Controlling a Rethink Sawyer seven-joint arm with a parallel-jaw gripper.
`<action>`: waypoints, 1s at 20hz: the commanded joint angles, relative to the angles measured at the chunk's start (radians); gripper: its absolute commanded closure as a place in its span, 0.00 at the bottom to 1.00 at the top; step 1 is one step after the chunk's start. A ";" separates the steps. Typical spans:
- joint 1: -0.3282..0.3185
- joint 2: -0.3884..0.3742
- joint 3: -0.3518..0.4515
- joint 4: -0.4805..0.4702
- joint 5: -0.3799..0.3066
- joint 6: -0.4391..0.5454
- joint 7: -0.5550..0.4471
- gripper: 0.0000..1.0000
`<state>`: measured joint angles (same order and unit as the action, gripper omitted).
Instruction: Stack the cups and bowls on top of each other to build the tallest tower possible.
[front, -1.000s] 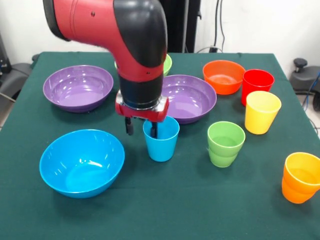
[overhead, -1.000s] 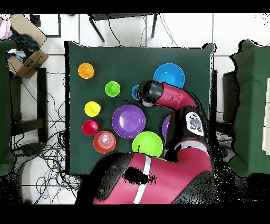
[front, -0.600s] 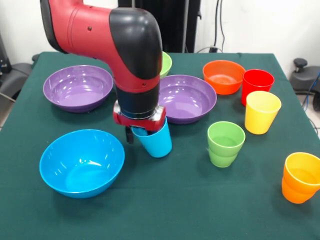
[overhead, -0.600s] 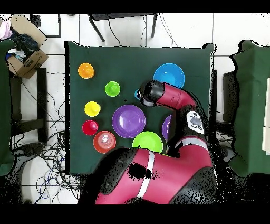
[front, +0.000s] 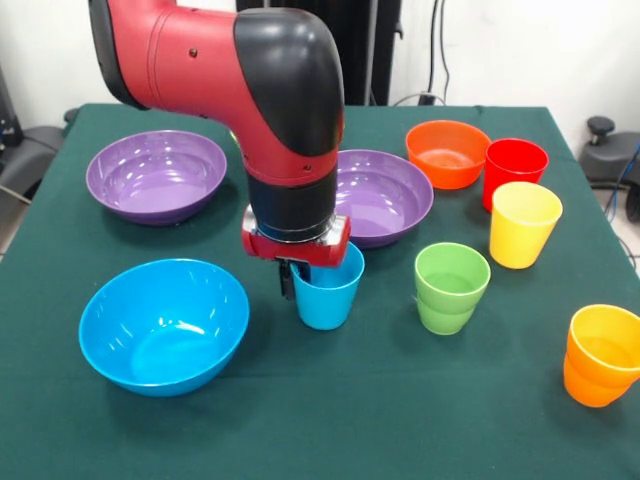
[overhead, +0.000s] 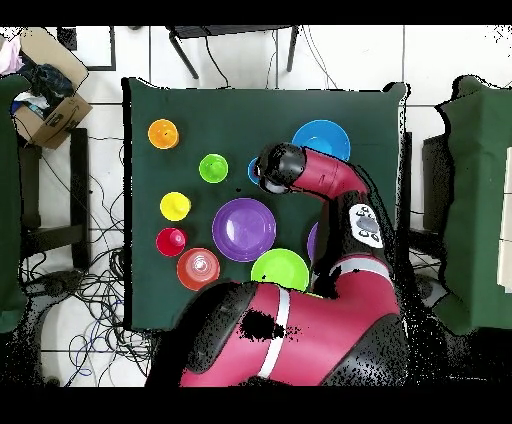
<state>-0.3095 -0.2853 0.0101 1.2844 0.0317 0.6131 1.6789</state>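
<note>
Blue cup back upright, nipped by the end effector.

A moment ago it hung tilted; now it looks level, rim pinched between the fingers, just in front of the purple bowl. No tower yet; the green cup and blue bowl flank it.

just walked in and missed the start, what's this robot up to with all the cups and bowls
The red and black arm has its gripper at the rim of the blue cup, which looks upright beside the blue bowl. No tower exists yet: the two purple bowls, orange bowl and the red, yellow, green and orange cups all stand apart on the table.
</note>
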 joint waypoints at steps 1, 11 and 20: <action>0.005 0.084 0.101 -0.049 -0.099 -0.005 -0.084 1.00; 0.015 -0.007 0.081 -0.018 -0.077 0.087 -0.061 1.00; 0.024 -0.159 0.057 0.103 -0.073 0.133 -0.044 1.00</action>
<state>-0.3065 -0.3521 0.0128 1.3074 0.0288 0.6393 1.6789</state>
